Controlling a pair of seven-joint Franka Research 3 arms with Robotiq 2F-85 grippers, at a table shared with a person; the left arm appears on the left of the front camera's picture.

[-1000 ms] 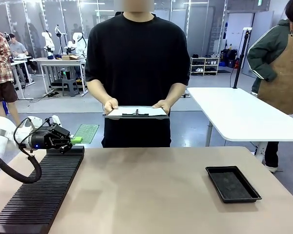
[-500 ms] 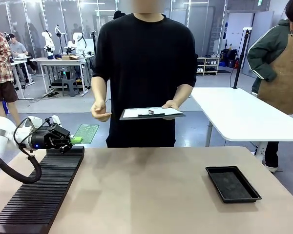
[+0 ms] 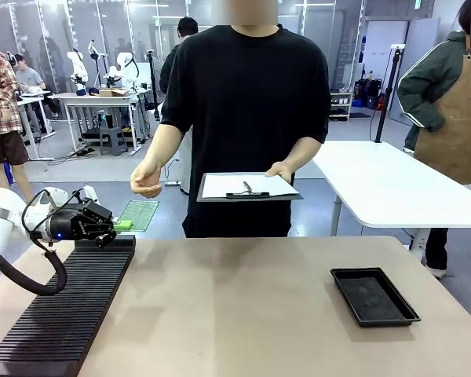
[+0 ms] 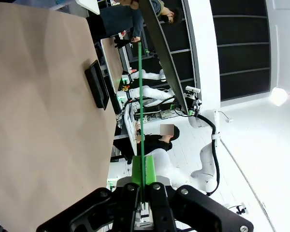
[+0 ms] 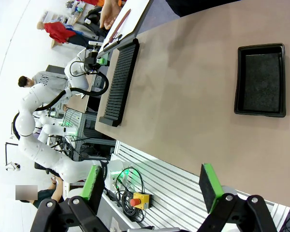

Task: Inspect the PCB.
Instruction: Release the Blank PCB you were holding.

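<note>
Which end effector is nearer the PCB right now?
Left. The left end effector is shut on the PCB, over the far end of the black slotted rack. The right end effector hangs open at the near side of the table, well away from it.

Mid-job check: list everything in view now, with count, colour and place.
Table: one, tan.
Rack: one, black, slotted, table's left side.
Tray: one, black, shallow, table's right side.
PCB: one, green, in the left gripper, near the rack's far end.
Clipboard: one, dark with white paper, held at the far side.
Left gripper: one, black, green pads, jaws shut on the PCB.
Right gripper: one, jaws open, facing the table.
Person's holding hand: under the clipboard.
Person's free hand: raised, empty.
</note>
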